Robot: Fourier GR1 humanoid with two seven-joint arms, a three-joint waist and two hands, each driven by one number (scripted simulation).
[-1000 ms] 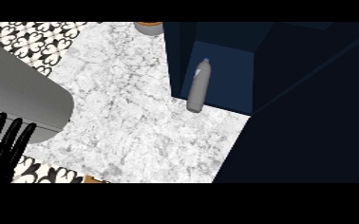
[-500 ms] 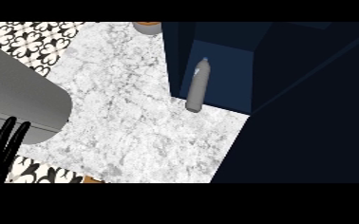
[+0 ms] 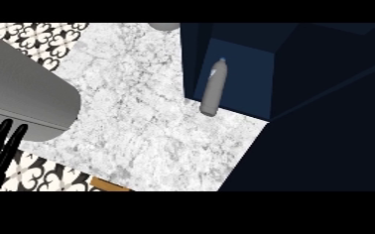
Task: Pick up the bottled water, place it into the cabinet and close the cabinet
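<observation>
At the lower left edge, only the black fingers of the left hand (image 3: 10, 144) show, straight and pointing upward, relaxed and holding nothing, beside a grey forearm (image 3: 33, 96). Well apart from it, the bottled water (image 3: 213, 87) stands upright on the marble counter (image 3: 139, 114), right against the dark blue cabinet (image 3: 242, 69). Nothing of the right hand shows from where I stand.

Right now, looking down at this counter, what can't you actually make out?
- Left hand: only dark fingers show at the head view's left edge; the palm is cut off.
- Right hand: not in view.
- Cabinet: its inside is too dark to read.
- Grey object: cut off by the top edge.
- Bottled water: no label can be read.
</observation>
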